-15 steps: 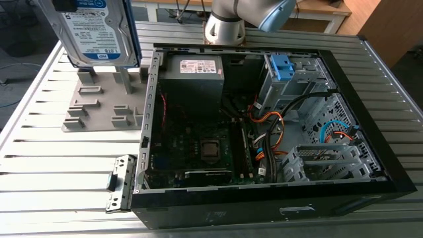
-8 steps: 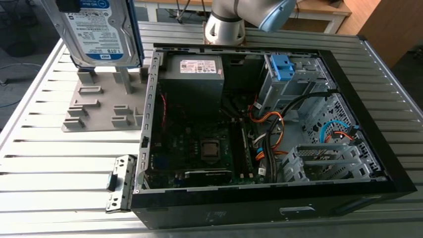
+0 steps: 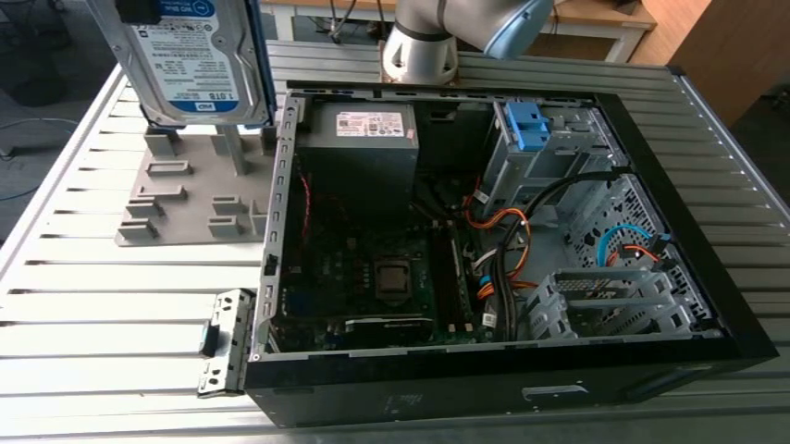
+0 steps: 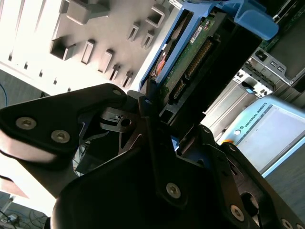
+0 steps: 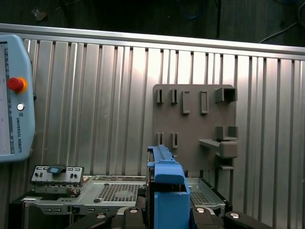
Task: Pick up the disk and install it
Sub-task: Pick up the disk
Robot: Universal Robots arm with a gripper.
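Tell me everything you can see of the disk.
The disk is a flat silver hard drive with a white-and-blue printed label, edged by a blue plastic carrier. It hangs upright, seen over the grey fixture plate in the exterior view. The second wrist view shows its circuit-board side and connector pins, clamped in the black gripper.

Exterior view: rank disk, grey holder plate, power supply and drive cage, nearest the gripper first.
1. disk: held in the gripper, at the exterior view's left.
2. grey holder plate: on the table beneath it.
3. power supply: inside the case.
4. drive cage: case corner at the exterior view's right.
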